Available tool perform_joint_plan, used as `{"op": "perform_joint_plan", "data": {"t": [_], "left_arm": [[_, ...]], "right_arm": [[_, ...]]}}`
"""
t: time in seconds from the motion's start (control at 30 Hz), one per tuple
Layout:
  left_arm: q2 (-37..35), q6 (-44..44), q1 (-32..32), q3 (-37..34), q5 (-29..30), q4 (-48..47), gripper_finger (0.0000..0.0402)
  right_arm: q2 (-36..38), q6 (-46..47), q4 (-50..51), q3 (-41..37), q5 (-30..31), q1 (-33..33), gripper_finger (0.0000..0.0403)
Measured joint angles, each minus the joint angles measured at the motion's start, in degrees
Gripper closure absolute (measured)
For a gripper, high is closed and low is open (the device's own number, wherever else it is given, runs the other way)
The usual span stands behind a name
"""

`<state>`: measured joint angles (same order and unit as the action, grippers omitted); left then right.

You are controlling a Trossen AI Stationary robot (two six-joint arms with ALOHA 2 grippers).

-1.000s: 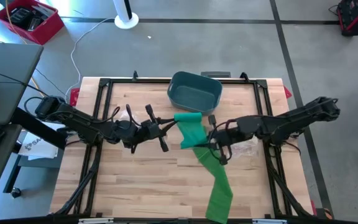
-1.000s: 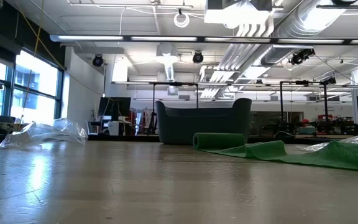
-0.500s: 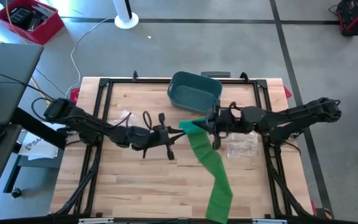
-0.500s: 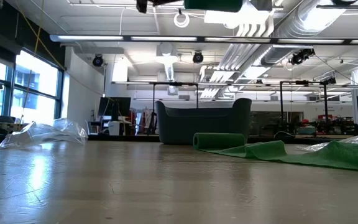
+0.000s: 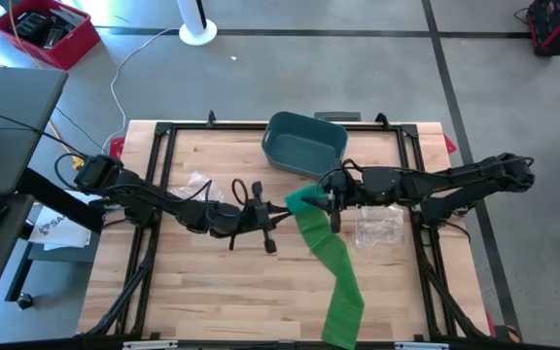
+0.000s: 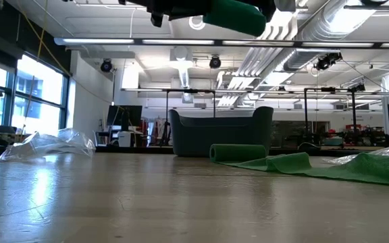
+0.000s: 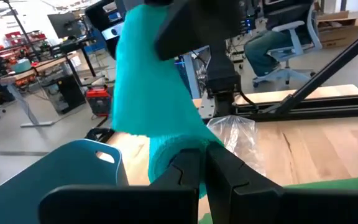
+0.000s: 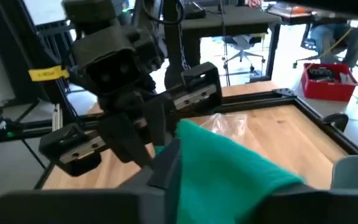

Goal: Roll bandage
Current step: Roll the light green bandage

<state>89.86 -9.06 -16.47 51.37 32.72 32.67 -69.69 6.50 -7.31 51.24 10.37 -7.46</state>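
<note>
Wooden table (image 5: 231, 282): teal bin (image 5: 305, 142), clear plastic wrappers (image 5: 378, 227), green bandage strip (image 5: 333, 267) trailing over front edge.

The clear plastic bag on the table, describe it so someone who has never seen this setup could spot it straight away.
Start at the wooden table and find the blue-grey bin at its far edge. Below and right of it, under the right arm and beside the green bandage, lies the clear plastic bag. It is crumpled and see-through, showing the wood underneath; a second clear wrapper lies on the left side.
</note>
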Motion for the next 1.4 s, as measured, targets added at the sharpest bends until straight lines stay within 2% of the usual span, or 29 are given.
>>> {"op": "perform_joint_plan", "data": {"t": [0.1, 0.17, 0.23, 0.3, 0.47, 0.63, 0.8, 0.97, 1.03, 1.1, 1.23, 1.3, 1.4], "left_arm": [[0.0, 0.0, 0.0, 0.0, -1.9, 0.1, 0.0401], [0.0, 0.2, 0.0, 0.0, -5.7, 0.3, 0.0401], [0.0, 1.6, 0.0, 0.0, -6.8, 0.3, 0.0401], [0.0, 2.7, 0.0, 0.0, -6.8, 0.1, 0.0401], [0.0, 4.8, 0.3, 0.0, -6.7, -0.1, 0.0401], [-0.6, 7.0, 0.3, 0.0, -6.5, 0.1, 0.0402], [-2.7, 5.3, 0.3, 0.0, -6.7, 0.4, 0.0402], [-4.1, 1.7, 0.3, 0.0, -6.8, 0.1, 0.0402], [-4.6, 0.9, 0.1, 0.0, -6.8, -0.3, 0.0402], [-6.2, 0.3, -0.5, 0.0, -6.6, -3.0, 0.0402], [-10.6, -1.9, -2.9, 0.0, -4.8, -8.2, 0.0402], [-12.6, -4.3, -4.0, 0.0, -4.6, -9.4, 0.0401], [-15.4, -7.6, -5.0, 0.0, -4.6, -9.5, 0.0401]], "right_arm": [[0.0, -1.6, -0.3, 0.0, 0.5, 0.1, 0.0256], [0.0, -0.7, -1.1, 0.0, 3.3, 0.9, 0.0236], [0.0, 0.8, -1.3, 0.0, 6.8, 2.0, 0.0226], [0.0, 1.0, -0.3, 0.0, 8.7, 3.1, 0.0223], [0.9, -1.6, 2.5, 0.0, 8.5, 4.1, 0.0222], [7.3, -7.4, 10.1, 0.0, 8.3, 3.1, 0.0222], [13.8, -12.5, 23.0, 0.0, 8.3, -0.3, 0.0222], [15.0, -13.0, 30.0, -0.5, 7.5, -5.9, 0.0222], [15.1, -17.3, 27.2, -3.5, 3.4, -7.9, 0.0222], [15.1, -19.5, 19.9, -8.6, -1.8, -8.0, 0.0222], [14.1, -16.4, -8.1, -19.8, -12.2, -3.9, 0.0222], [12.0, -13.3, -20.1, -24.0, -15.3, -2.4, 0.0222], [8.5, -11.9, -31.7, -26.2, -16.9, -1.0, 0.0222]]}}
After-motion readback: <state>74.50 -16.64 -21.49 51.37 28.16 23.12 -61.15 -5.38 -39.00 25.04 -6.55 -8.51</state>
